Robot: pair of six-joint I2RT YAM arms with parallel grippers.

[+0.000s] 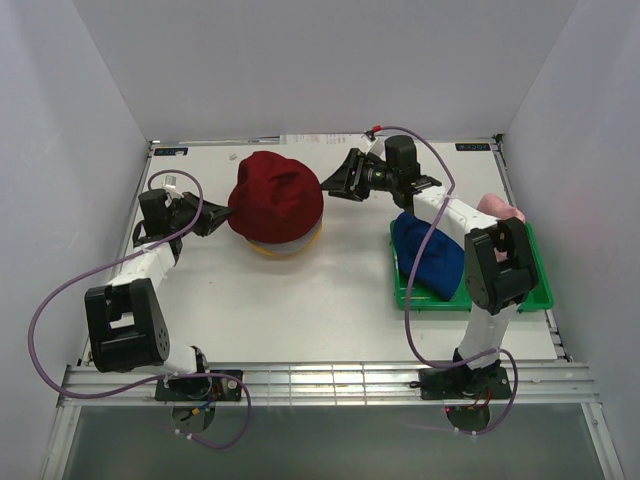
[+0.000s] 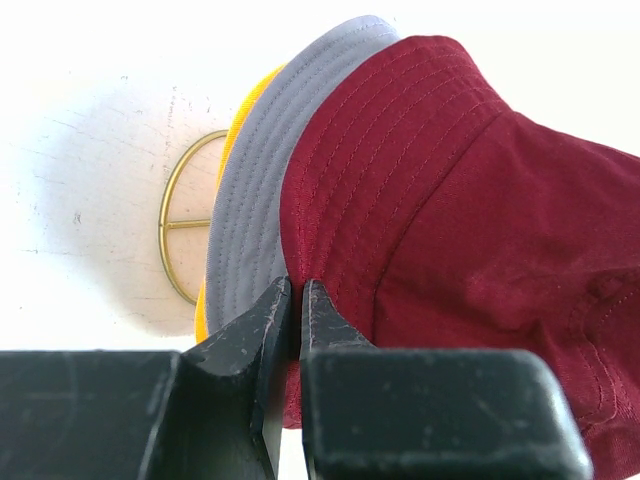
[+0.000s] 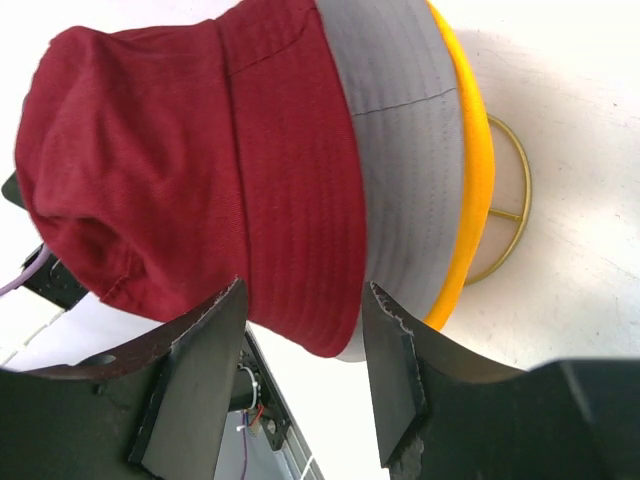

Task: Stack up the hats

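dark red hat (image 1: pixel 276 197) topmost, blue hat (image 1: pixel 425 258) in green tray (image 1: pixel 543 297), pink hat (image 1: pixel 500 208) seemingly alongside

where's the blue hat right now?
Top view, right side: the blue hat lies in the green tray, next to the pink hat at the tray's far edge.

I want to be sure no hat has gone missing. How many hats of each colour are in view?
Dark red hat: 1
Grey hat: 1
Yellow hat: 1
Blue hat: 1
Pink hat: 1
Total: 5 hats
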